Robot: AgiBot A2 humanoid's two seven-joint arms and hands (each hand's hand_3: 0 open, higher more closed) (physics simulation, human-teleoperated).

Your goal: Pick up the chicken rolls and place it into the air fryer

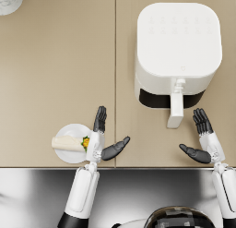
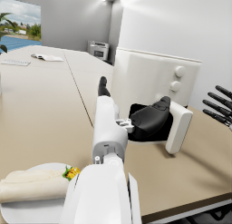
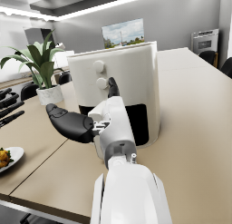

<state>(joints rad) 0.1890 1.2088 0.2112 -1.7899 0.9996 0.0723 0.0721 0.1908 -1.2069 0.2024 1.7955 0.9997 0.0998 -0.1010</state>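
Left robot hand (image 1: 99,141), fingers apart and holding nothing, hovers just beside the plated chicken roll (image 1: 68,143).

Two smooth white arms, dark at the upper ends, each ending in a white-backed hand (left hand (image 1: 99,141), right hand (image 1: 204,141)) with black fingers.

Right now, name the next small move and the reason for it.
Probably shift the left hand sideways over the roll and close the fingers on it: the hand is open beside the plate, the roll lies untouched.
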